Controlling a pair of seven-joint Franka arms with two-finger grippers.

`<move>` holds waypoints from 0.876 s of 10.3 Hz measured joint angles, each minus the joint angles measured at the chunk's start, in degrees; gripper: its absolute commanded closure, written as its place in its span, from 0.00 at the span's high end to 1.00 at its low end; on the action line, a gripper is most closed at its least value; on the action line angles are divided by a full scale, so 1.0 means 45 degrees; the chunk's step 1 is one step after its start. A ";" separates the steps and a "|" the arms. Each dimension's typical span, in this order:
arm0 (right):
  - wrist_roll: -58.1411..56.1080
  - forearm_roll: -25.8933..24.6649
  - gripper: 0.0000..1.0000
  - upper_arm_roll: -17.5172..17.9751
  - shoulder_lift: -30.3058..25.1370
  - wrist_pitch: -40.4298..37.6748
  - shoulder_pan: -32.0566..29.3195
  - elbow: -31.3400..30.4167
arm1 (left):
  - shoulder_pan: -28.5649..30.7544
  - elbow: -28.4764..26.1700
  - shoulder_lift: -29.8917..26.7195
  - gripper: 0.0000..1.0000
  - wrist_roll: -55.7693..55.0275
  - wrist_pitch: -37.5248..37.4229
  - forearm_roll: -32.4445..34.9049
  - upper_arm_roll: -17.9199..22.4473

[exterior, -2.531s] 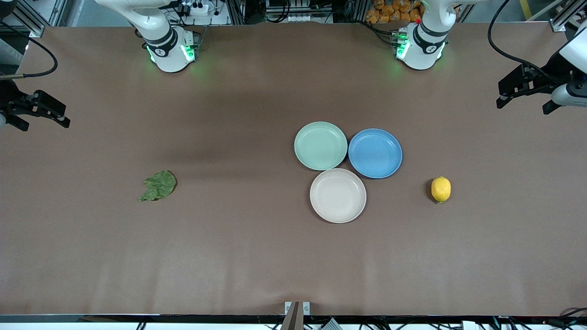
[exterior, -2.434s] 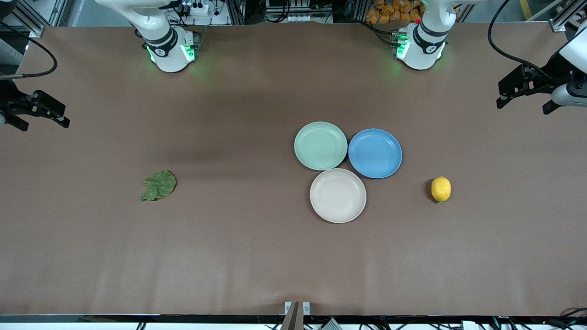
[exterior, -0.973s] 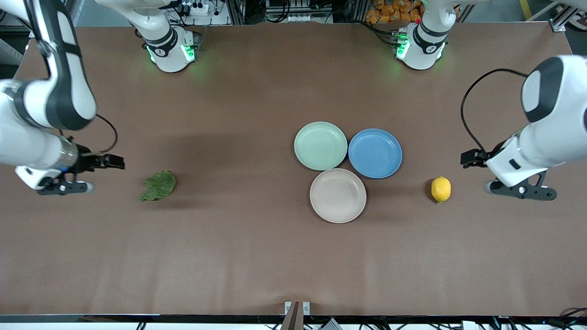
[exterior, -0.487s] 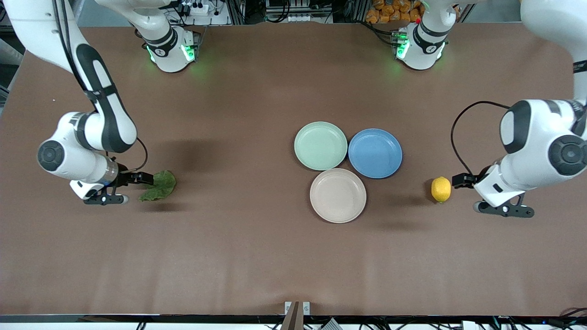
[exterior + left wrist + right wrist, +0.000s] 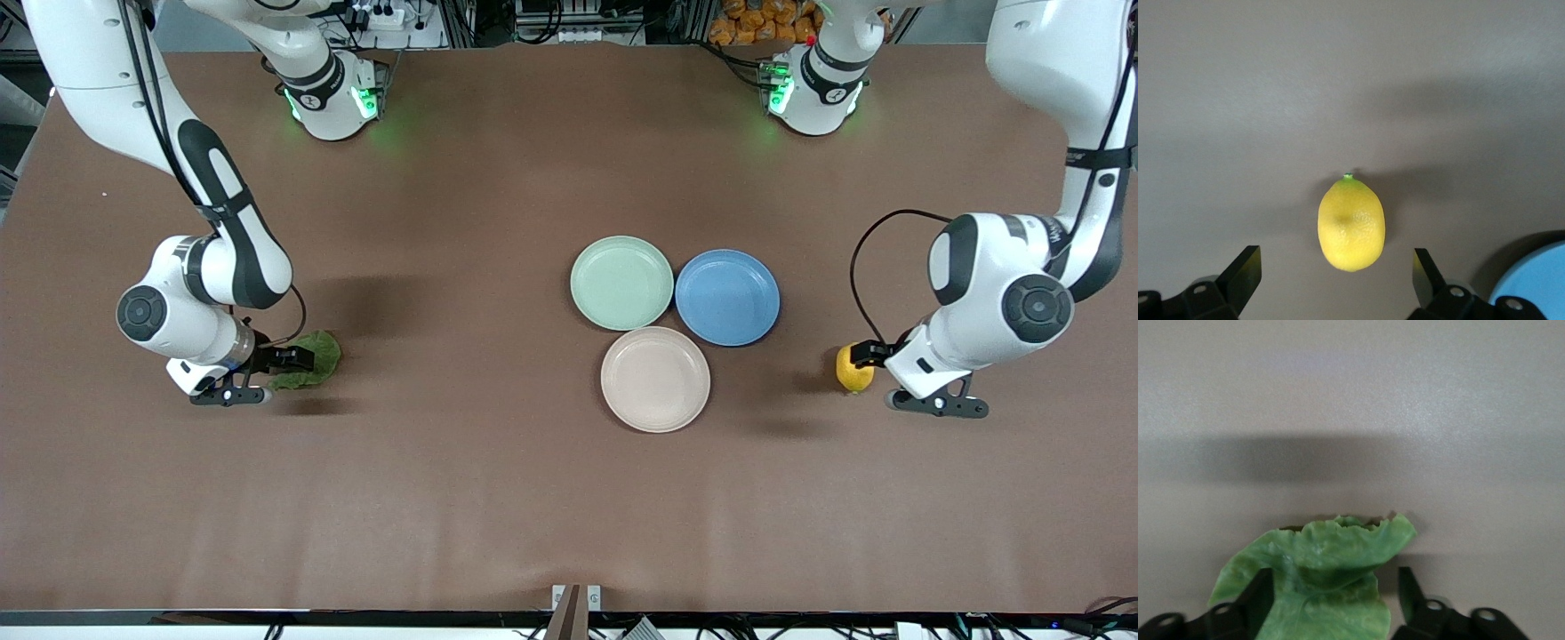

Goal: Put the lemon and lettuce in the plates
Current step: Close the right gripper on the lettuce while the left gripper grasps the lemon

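The lemon lies on the table toward the left arm's end, beside the plates. My left gripper is low over it and open. In the left wrist view the lemon sits between the spread fingers of the left gripper, untouched. The lettuce lies toward the right arm's end. My right gripper is open at its edge. In the right wrist view the right gripper straddles the leaf. The mint plate and beige plate are empty.
A blue plate touches the mint and beige plates at mid-table; its edge shows in the left wrist view. The brown table is bare around them.
Both arms have swung in from the table's ends and come down, the left gripper to the lemon and the right gripper to the lettuce. The lemon, lettuce and plates have not moved.
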 measured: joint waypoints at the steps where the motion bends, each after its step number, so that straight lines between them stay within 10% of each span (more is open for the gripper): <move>1: 0.0000 0.0000 0.00 0.0006 0.0039 0.0050 0.0002 0.0000 | 0.0007 -0.0108 0.0287 1.00 -0.0009 0.0150 0.0000 0.0001; 6: 0.0074 0.0028 0.00 0.0045 -0.0183 -0.0233 0.0010 0.0218 | 0.0011 -0.0129 0.1253 1.00 -0.0596 0.0612 0.0000 0.0009; 9: 0.1477 0.0134 0.00 0.0272 -0.1864 -0.3495 0.0124 0.1327 | 0.0014 -0.0128 0.1527 1.00 -0.0609 0.0819 0.0000 0.0012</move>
